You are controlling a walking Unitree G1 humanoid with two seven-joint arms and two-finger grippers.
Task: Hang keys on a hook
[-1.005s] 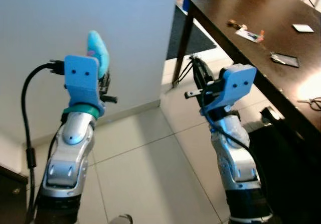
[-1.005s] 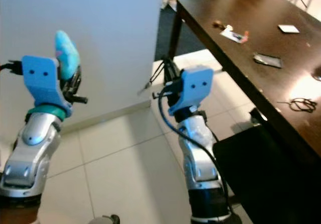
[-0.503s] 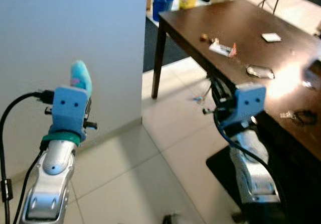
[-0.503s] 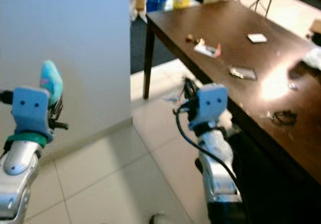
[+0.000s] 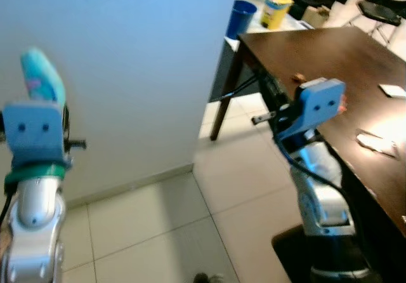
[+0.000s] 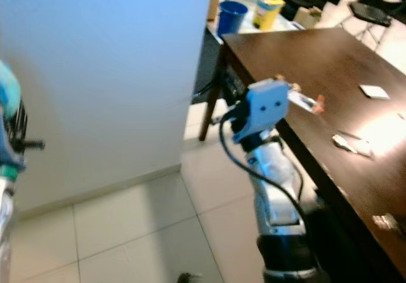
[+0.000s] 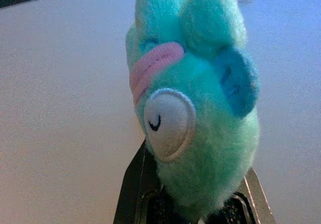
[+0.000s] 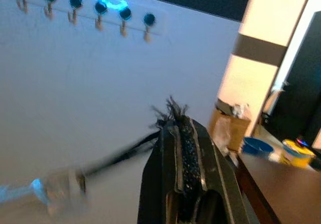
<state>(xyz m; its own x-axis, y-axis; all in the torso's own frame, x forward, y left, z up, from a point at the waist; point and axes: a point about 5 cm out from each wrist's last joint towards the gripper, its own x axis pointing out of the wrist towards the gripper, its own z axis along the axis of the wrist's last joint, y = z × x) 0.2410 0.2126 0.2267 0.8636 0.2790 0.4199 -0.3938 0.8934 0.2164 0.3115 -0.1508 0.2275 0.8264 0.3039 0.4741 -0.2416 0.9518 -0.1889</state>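
Note:
A turquoise plush toy (image 7: 195,98) with a pink band is clamped in my left gripper (image 7: 193,206), held up near the white wall (image 5: 133,73); from the head it shows at the far left (image 5: 41,83). My right gripper (image 8: 183,133) is shut on a thin black cord (image 8: 125,153) that runs out to a blurred bunch of keys (image 8: 60,186). From the head, this gripper (image 5: 269,89) is raised beside the table's corner. High on the wall is a row of several small hooks (image 8: 75,5); a cyan light shines on the wall by them.
A dark wooden table (image 5: 330,54) stands on the right with a white card (image 5: 393,91) and small items on it. Behind it are a blue bucket (image 5: 241,16), a yellow container (image 5: 274,10) and a chair (image 5: 380,10). Tiled floor (image 5: 165,226) lies below.
The whole view has swung, so the wall takes up more of it. My right gripper stands about as high as before, against the table's corner. Both grippers keep their hold.

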